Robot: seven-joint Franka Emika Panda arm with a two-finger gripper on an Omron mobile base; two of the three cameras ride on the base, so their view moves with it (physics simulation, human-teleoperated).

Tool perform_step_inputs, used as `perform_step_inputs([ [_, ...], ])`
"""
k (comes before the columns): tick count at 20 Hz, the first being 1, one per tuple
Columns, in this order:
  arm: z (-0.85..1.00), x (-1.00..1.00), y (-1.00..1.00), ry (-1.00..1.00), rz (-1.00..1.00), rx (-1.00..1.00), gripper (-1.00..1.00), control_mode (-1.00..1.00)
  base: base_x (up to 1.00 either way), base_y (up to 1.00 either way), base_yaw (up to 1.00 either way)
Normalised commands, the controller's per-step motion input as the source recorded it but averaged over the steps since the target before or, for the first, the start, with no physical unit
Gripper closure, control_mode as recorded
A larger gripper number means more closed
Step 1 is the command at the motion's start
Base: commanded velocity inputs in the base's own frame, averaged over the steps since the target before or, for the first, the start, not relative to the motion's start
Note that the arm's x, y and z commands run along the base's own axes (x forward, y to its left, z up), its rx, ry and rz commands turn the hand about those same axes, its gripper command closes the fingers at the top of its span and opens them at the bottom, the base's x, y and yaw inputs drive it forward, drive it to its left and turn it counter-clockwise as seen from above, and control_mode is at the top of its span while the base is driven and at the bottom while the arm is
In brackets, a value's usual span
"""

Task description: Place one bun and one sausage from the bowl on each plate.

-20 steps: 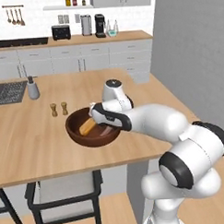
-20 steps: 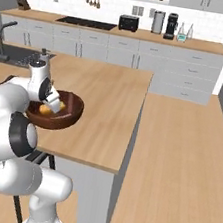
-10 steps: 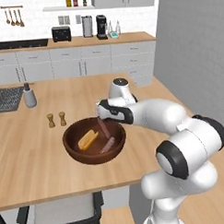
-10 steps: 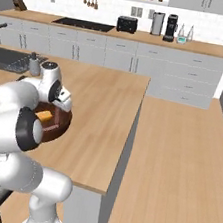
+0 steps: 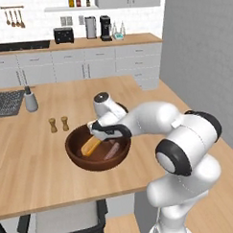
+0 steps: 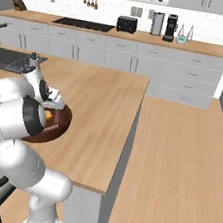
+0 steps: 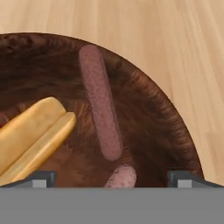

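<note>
The dark reddish-brown wooden bowl (image 5: 77, 156) (image 6: 64, 121) (image 7: 166, 127) sits on the wooden island counter. Inside it lie a tan bun (image 5: 91, 146) (image 6: 48, 116) (image 7: 33, 135) and a pinkish sausage (image 5: 112, 151) (image 7: 100, 103). In the hand view the end of a second sausage (image 7: 121, 176) shows at the bottom edge. My gripper (image 5: 104, 137) (image 6: 52, 106) (image 7: 111, 179) hangs low over the bowl's middle, open, with nothing between its fingertips (image 7: 41, 178). The first sausage lies just ahead of the gap and the bun to its left. The plates are out of view.
Two small wooden shakers (image 5: 59, 124) stand just beyond the bowl, and a grey jar (image 5: 30, 100) further back left beside a dark sink (image 6: 10, 58). The island's edge (image 6: 130, 131) drops off on the right. A stool (image 5: 65, 224) stands under the near edge.
The hand has come down lower over the bowl, and both base views have shifted slightly. The jaws have stayed open and the bun and sausages lie as before.
</note>
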Motion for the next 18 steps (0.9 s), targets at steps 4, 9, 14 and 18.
perform_step_inputs([
  [4, -0.46, 0.23, 0.0, -0.2, 0.0, -0.01, -1.0, -1.0, 0.0, 0.0, 0.0],
  [9, -0.28, 0.16, -0.27, -0.04, 0.0, 0.0, -1.0, -1.0, 0.0, 0.0, 0.0],
  [14, -0.16, 0.31, 0.0, 0.01, 0.0, 0.0, -1.0, -1.0, 0.0, 0.0, 0.0],
  [18, -0.16, 0.46, 0.01, 0.05, -0.04, 0.0, -1.0, -1.0, 0.0, 0.0, 0.0],
])
